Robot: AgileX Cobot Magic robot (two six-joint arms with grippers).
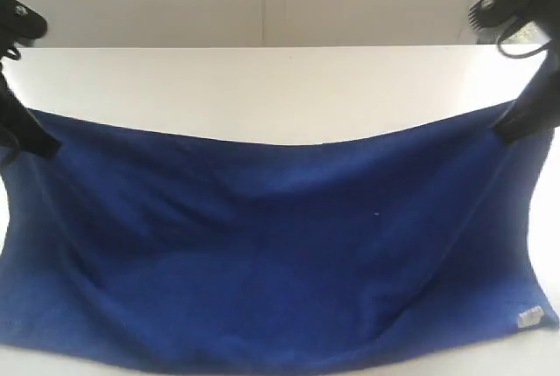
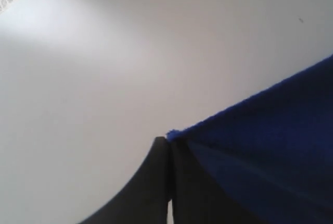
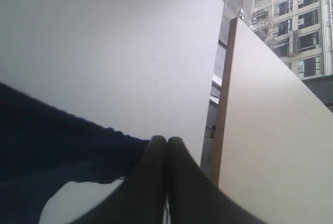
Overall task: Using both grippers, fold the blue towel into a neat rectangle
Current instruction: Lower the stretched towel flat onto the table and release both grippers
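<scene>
Exterior view: blue towel (image 1: 280, 254) spread wide across the frame, held up by its two upper corners over the white tabletop (image 1: 262, 87)
Upper edge runs from one held corner to the other and sags in the middle; cloth below it falls in soft diagonal folds toward the camera
Lower edge lies along the bottom of the frame; cannot tell whether it rests on the tabletop
White tag (image 1: 529, 316) sits at the towel's lower right corner
Left claw (image 1: 37, 142) at the left edge of the view, closed on the upper left corner
Right claw (image 1: 512, 124) at the right edge, closed on the upper right corner; this corner sits slightly higher in the view than the left one
Pale wall (image 1: 175, 0) behind the far edge of the tabletop

Left wrist view: two dark fingers (image 2: 151, 182) pressed together with no gap at the tips; the towel's corner is pinched between them and a little blue fuzz pokes out past the tips; cloth stretches away taut from the grip, bare tabletop beyond

Right wrist view: fingers likewise pressed flat together on the towel's edge; cloth drops away in shadow, looking nearly black; an upright pale panel (image 3: 270, 120) stands past the tabletop, and a building (image 3: 291, 15) shows beyond it
</scene>
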